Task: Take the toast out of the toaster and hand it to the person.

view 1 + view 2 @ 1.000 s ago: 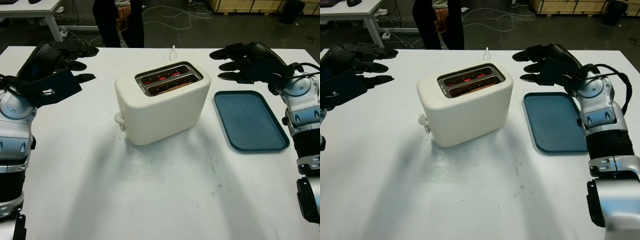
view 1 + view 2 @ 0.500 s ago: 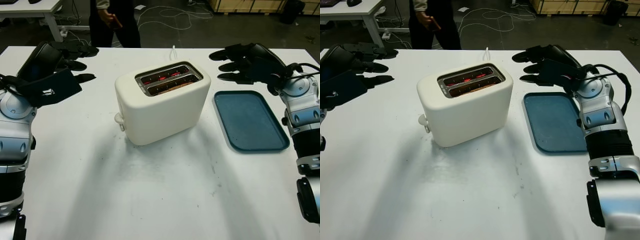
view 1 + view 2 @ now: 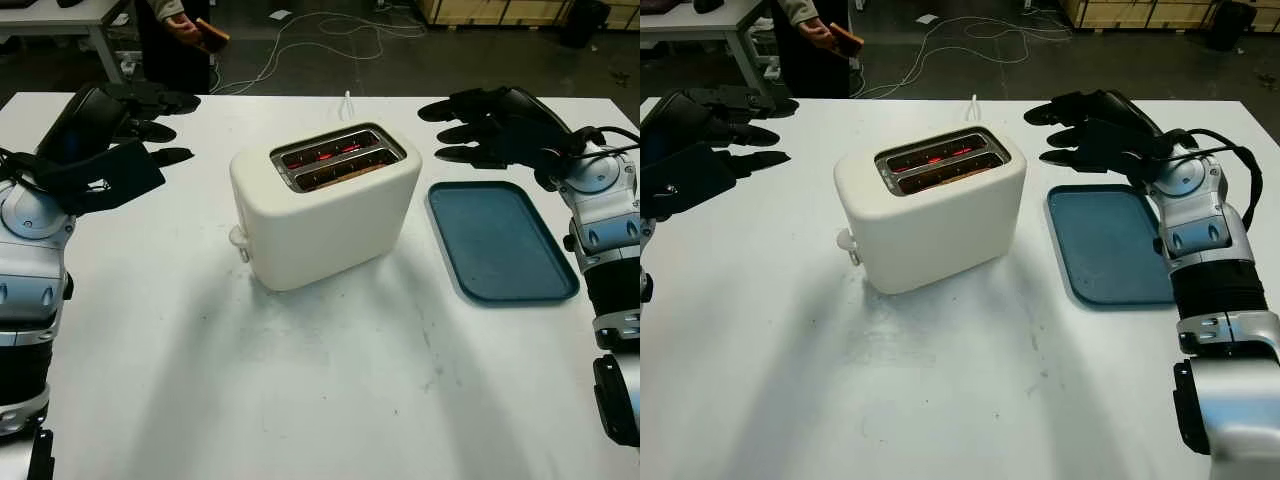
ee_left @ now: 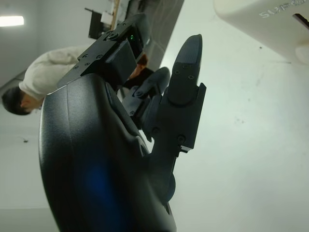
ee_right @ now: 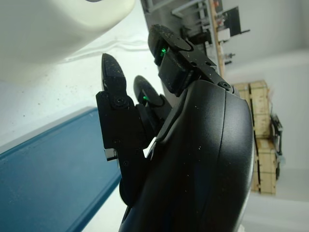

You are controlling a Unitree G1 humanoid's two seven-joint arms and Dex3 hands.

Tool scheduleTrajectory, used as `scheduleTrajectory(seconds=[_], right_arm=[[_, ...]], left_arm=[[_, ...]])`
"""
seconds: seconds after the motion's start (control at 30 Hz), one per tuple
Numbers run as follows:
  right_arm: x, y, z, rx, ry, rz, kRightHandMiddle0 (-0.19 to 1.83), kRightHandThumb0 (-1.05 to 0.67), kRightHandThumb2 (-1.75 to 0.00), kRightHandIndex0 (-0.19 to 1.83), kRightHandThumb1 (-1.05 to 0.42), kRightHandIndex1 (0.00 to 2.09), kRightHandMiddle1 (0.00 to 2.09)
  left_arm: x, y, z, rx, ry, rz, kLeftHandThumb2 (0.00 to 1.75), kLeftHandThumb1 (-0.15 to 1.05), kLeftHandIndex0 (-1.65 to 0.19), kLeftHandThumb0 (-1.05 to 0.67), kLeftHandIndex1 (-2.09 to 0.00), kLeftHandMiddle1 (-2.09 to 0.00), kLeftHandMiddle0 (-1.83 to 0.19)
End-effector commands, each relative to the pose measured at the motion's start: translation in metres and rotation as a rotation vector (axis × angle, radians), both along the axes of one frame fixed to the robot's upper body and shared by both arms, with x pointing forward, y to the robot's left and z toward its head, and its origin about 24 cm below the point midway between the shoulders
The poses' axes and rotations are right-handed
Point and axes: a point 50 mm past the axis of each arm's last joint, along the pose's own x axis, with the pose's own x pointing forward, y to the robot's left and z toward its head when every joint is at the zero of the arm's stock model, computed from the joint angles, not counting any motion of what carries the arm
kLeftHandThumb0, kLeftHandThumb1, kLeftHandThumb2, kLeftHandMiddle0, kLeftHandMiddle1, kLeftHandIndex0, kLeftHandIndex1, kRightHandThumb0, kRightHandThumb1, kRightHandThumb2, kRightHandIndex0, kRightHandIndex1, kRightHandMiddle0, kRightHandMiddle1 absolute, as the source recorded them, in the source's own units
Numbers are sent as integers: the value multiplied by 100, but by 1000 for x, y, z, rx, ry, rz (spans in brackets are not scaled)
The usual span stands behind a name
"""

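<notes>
Nothing is done yet: the toast sits deep in the glowing toaster on the worktop, and the left hand and right hand hover open beside it, holding nothing.

Bare table surrounds the toaster; tray lies just beside it

Blue tray on white table

The toast sits sunk in the toaster slots, perhaps one slice, and the person is cut off at the edge.
</notes>
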Motion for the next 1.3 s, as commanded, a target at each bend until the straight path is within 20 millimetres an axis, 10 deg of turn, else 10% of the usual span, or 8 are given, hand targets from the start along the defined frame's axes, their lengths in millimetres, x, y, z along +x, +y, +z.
scheduleTrajectory(seconds=[0.0, 1.27], right_arm=[[0, 1, -2, -5, -7, 6, 67, -22, -10, 75, -92, 1, 0], [1, 1, -5, 22, 2, 15, 66, -25, -9, 73, -92, 1, 0]], left_arm=[[0, 0, 0, -4, -2, 4, 0, 91, -72, -33, -1, -26, -72], [-2, 1, -1, 4, 4, 6, 0, 91, -73, -31, -1, -35, -69]])
